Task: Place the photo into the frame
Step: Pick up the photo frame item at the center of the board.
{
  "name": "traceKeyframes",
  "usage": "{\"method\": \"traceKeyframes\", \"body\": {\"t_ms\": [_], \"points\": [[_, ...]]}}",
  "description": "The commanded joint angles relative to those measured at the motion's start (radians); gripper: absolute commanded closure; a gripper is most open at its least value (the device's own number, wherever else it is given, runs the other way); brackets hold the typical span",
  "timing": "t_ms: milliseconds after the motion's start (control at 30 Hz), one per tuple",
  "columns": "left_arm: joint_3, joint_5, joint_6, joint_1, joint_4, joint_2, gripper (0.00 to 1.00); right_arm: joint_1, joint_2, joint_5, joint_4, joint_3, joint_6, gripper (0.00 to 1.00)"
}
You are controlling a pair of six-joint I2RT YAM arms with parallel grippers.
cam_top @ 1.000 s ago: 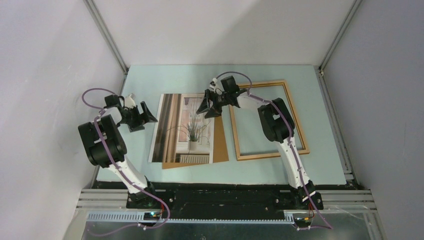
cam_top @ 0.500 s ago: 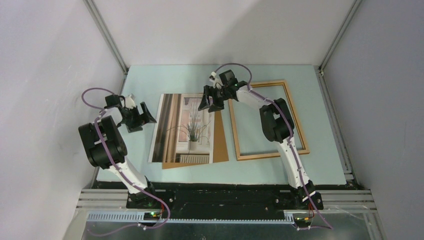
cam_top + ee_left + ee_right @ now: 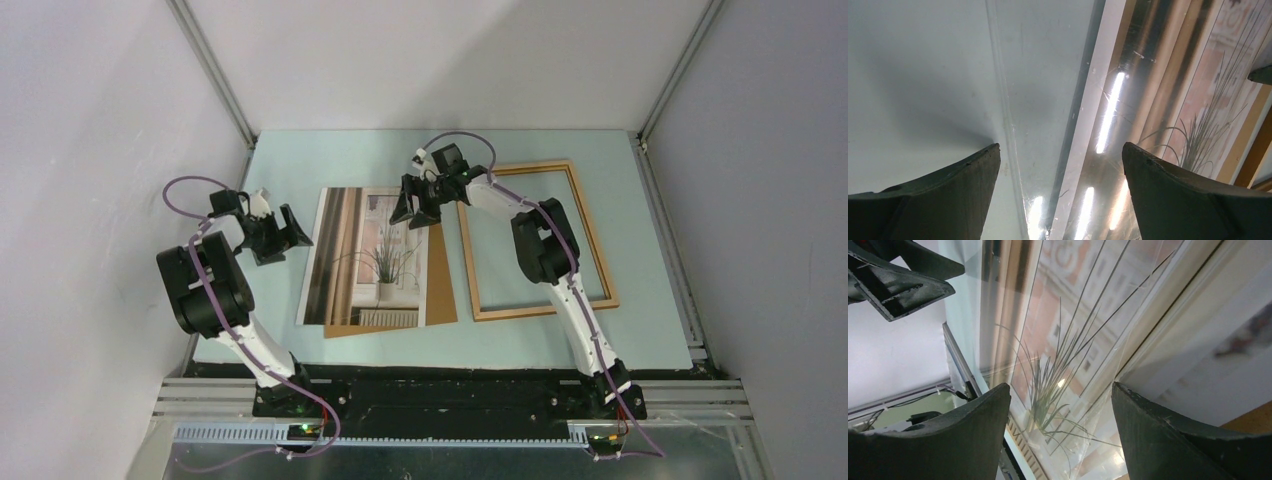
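Probably the right fingers (image 3: 410, 213), apart like the left fingers (image 3: 297, 225), needed a shallow pinch at the photo (image 3: 370, 262)'s upper-right corner.

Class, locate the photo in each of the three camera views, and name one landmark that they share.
Top external: the photo lies mid-table, left of the frame.
Left wrist: the right half of the picture.
Right wrist: it fills most of the picture.
Shared landmark: the brown backing board along the photo's edge.
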Motion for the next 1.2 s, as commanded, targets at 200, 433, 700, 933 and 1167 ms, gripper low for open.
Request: {"method": "traceKeyframes", "body": {"t_ms": [200, 433, 700, 933, 1167], "points": [[-0.025, 0.053, 0.008, -0.031, -0.023, 0.04, 0.03, 0.01, 0.057, -0.07, 0.025, 0.008, 0.085, 0.21], [-0.017, 0.158, 0.01, -0.033, -0.024, 0.066, 0.03, 0.005, 0.058, -0.113, 0.07, -0.022, 0.131, 0.21], [-0.012, 0.281, 0.01, -0.032, -0.032, 0.005, 0.03, -0.006, 0.036, -0.115, 0.092, -0.068, 0.136, 0.22], [0.0, 0.409, 0.048, -0.031, -0.053, -0.06, 0.03, -0.01, 0.023, -0.116, 0.1, -0.093, 0.134, 0.22], [0.005, 0.472, 0.073, -0.032, -0.078, -0.101, 0.03, -0.015, 0.015, -0.12, 0.101, -0.109, 0.121, 0.22]]}}
